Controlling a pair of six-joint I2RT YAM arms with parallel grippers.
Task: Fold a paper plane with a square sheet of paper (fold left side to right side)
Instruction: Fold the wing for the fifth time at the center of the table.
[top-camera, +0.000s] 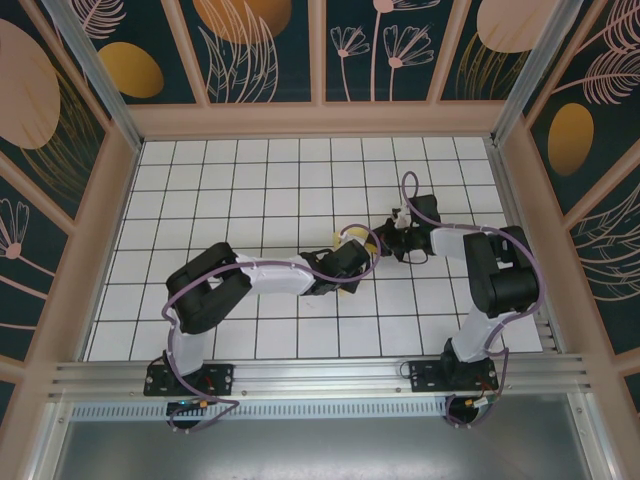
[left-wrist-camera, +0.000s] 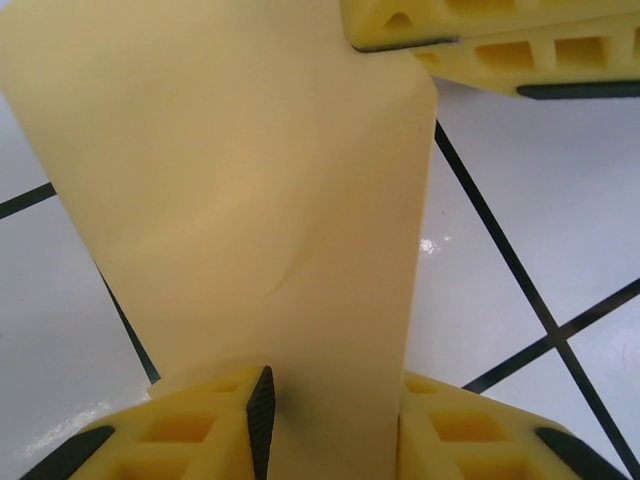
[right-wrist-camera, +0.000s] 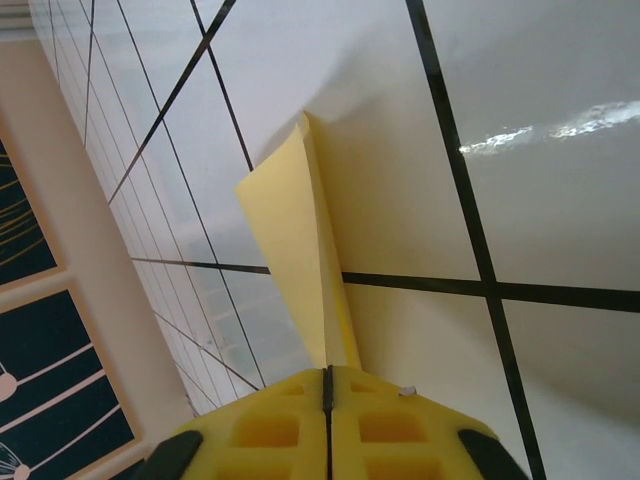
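**My right gripper** (right-wrist-camera: 327, 388): clenched. In the right wrist view my two yellow fingers met at the lower centre of the frame with no gap. An edge of the square sheet of paper (right-wrist-camera: 295, 240) ran straight into that seam, so I was pinching the sheet. In the overhead view this gripper (top-camera: 388, 243) sat just right of centre.

**My left gripper** (left-wrist-camera: 335, 425): jaws apart. In the left wrist view my fingers stood at the bottom edge with a wide gap. The sheet rose through that gap toward the top of the frame, where the right gripper's fingers met it at the upper right. Whether either pad touched the paper I could not tell; the view was too close.

**Square sheet of paper:** lifted off the gridded table (top-camera: 250, 180), bowed, and hung between both grippers at the centre of the overhead frame. A faint dent crossed it at mid-frame in the left wrist view. No firm crease showed.

**Hazards, as I judged them:**
- With only the right pinch secure, the sheet could pivot or sag, and the left and right edges would land out of line.
- Dragging it against the left fingers could tear the thin paper or deepen the dent into a stray crease.
- Pressing down before the edges matched would fix a crooked fold.
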